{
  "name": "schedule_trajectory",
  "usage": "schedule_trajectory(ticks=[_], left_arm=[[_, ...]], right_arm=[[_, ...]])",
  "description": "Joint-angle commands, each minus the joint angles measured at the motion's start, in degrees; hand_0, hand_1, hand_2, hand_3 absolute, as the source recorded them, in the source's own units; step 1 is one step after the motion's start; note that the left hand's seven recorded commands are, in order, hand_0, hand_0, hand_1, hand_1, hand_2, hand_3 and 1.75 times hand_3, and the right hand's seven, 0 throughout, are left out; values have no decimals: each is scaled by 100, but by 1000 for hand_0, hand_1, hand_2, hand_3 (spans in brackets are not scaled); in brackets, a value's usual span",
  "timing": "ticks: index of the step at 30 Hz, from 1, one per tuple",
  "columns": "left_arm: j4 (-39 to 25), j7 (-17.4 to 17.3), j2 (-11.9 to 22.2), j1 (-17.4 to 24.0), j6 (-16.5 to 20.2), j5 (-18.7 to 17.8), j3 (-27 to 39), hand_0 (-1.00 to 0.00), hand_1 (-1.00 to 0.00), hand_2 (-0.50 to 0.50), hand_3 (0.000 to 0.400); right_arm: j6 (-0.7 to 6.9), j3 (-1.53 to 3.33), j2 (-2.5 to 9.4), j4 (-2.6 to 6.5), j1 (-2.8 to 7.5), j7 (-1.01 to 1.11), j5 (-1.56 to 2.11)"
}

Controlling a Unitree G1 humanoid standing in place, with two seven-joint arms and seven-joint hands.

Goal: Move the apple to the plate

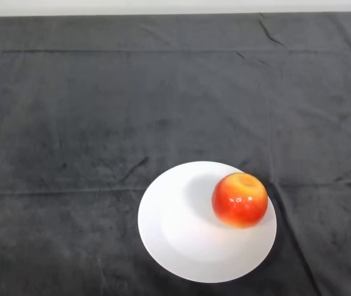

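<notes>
The apple already sits on the plate, toward the plate's right side and close to its rim, with its stem dimple tipped up and a little away from you. Judging by how things lie, your task looks finished: the fruit rests wholly on the white surface, not on the dark cloth that covers the desk. No part of the robot shows in the head view, so you cannot tell whether the hand is open, closed or holding anything.

If you want to do anything more, the one call is whether the apple is settled. It is a round thing near an edge, and a nudge or a shake of the desk could roll it off to the right. I would leave it alone and not reach in again, since a fresh approach risks bumping it.

What you cannot see: the underside of the apple where it meets the plate, so whether it rests on the flat centre or up on the sloped rim is unclear. The near edge of the plate comes close to the bottom of the view, and only a pale strip shows beyond the cloth's far edge.
</notes>
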Motion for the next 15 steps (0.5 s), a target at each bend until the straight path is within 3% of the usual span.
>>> schedule_trajectory(ticks=[1,15], left_arm=[[153,-11,135,94,56,113,108,0,0,0,0],[144,-26,113,90,75,177,167,0,0,0,0]], right_arm=[[40,-108,-198,13,11,2,-26],[40,-108,-198,13,11,2,-27]])
